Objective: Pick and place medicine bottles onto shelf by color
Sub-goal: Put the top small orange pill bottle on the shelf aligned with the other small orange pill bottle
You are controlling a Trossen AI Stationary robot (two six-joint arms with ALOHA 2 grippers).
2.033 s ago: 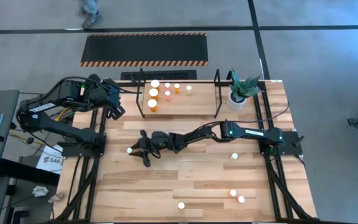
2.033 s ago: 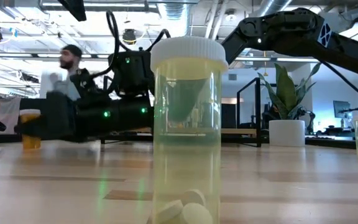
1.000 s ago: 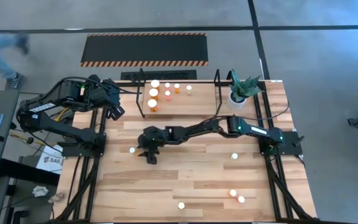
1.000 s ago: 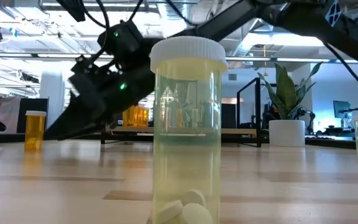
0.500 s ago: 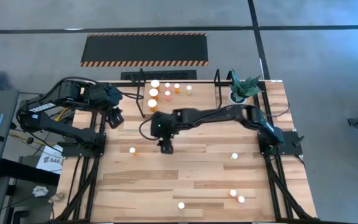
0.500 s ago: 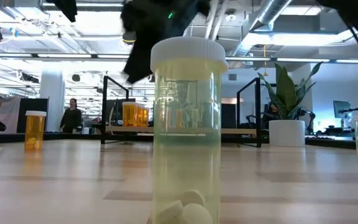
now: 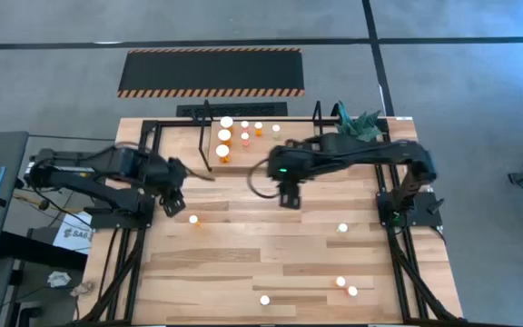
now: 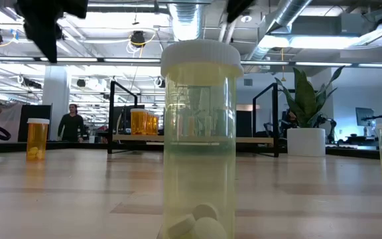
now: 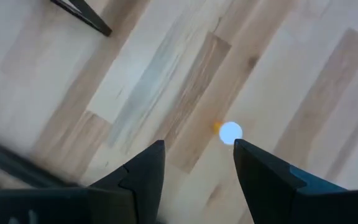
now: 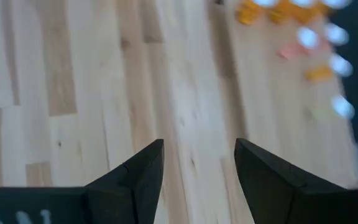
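An orange medicine bottle [image 7: 193, 219] stands alone on the left part of the table [image 7: 271, 263], well apart from the shelf [image 7: 261, 145] at the far edge, where several orange and reddish bottles [image 7: 224, 136] already stand in a cluster. More loose bottles sit near the right and near edges of the table, and a pale one [image 8: 200, 139] stands close to the low camera.

The left gripper [image 7: 172, 191] hangs just beside and above the orange bottle; in the left wrist view its white cap [image 9: 230, 132] shows between the two fingers [image 9: 143, 174], which stand apart with nothing in them. The right gripper [image 7: 289, 193] is above the middle of the table, in front of the shelf, fingers [image 10: 138, 171] apart and empty.

The cap lies closer to one finger than the other, so a straight descent could clip it and tip the bottle, which would then roll. The arms are also near each other, so crossing paths at the shelf is a risk.
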